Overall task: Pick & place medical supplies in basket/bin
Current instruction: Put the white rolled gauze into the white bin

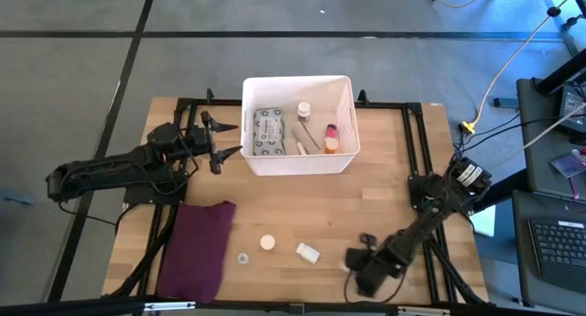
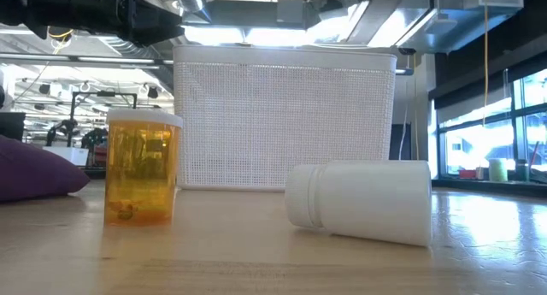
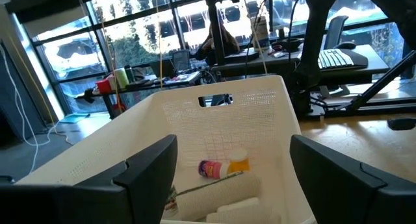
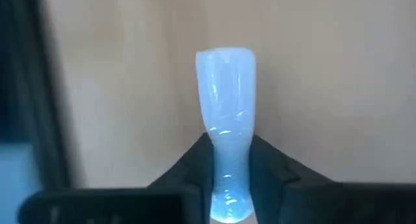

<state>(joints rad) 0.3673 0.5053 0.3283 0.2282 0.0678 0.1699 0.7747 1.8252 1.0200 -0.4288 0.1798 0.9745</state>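
Down at the wooden counter [image 1: 366,206], the right pincer [image 4: 229,185] pinches a pale translucent tube [image 4: 225,120] (upright between its fingers); the left pincer [image 1: 229,138] gapes beside the white plastic tub [image 1: 298,160].

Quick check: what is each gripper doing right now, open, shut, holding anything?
Left gripper: open, empty, at the white bin's left rim.
Right gripper: shut on a small pale translucent tube, low at the table's near right.
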